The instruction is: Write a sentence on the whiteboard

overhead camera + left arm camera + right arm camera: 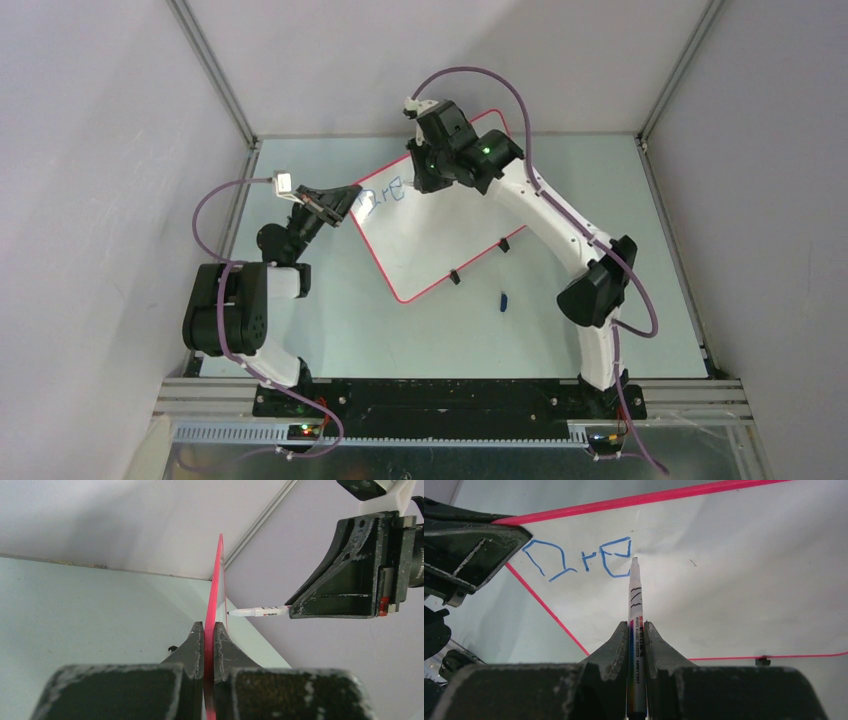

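Pale green tabletop (pixel 330 330) inside grey walls carries the whiteboard (pixel 425 250), which sits at a slant across the middle toward the back, its two black clip feet (pixel 454 277) along the near edge. The left gripper (pixel 209 627) is pinched tight on the board's red rim at the left corner. The right gripper (pixel 638 627) is clamped around a white marker (pixel 635 600), whose tip sits at the board beside the third letter of the sentence (pixel 579 560): three blue letters near the board's top left corner. A small blue object (pixel 503 300) lies on the table just off the board's near edge.
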You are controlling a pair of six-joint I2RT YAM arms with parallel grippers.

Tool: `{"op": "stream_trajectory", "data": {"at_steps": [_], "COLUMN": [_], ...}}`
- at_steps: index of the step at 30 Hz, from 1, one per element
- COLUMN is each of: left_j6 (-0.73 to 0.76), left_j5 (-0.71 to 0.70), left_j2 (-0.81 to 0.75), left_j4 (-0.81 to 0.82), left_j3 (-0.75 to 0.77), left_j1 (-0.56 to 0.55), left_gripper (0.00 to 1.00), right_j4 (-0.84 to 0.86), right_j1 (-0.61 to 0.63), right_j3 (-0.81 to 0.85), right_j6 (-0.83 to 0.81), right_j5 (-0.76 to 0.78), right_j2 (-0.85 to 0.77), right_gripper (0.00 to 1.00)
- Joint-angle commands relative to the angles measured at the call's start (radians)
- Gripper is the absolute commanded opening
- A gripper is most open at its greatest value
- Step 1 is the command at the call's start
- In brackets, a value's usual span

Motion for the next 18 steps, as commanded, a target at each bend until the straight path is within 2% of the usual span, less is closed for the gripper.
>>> {"op": "stream_trajectory", "data": {"at_steps": [1, 5, 8, 11, 14, 18], "left_j6": [0.117, 0.121, 0.13, 0.139, 0.135, 0.124], "left_j5": [0.076, 0.072, 0.071, 0.072, 0.079, 0.088], "left_j2": [-0.013, -0.015, -0.024, -0.033, -0.026, -0.011], "left_j4": [0.021, -0.003, -0.027, -0.052, -0.056, -0.049], "left_j3": [-0.011, -0.006, -0.001, 0.001, 0.009, 0.019], "left_j1": [-0.026, -0.025, -0.025, -0.025, -0.024, -0.023], "left_gripper": [0.02, 0.02, 0.01, 0.01, 0.02, 0.01], "right_j4": [0.1, 0.257, 0.423, 0.622, 0.616, 0.462], "right_j1": [0.004, -0.025, -0.065, -0.112, -0.12, -0.102], "right_j3": [-0.097, -0.287, -0.507, -0.659, -0.669, -0.566], "right_j6": [-0.027, -0.019, -0.017, 0.076, 0.044, -0.052], "right_j5": [0.024, 0.031, -0.098, -0.151, -0.228, -0.188], "right_j2": [-0.134, -0.265, -0.388, -0.486, -0.517, -0.468], "right_gripper": [0.0, 0.0, 0.0, 0.0, 0.0, 0.0]}}
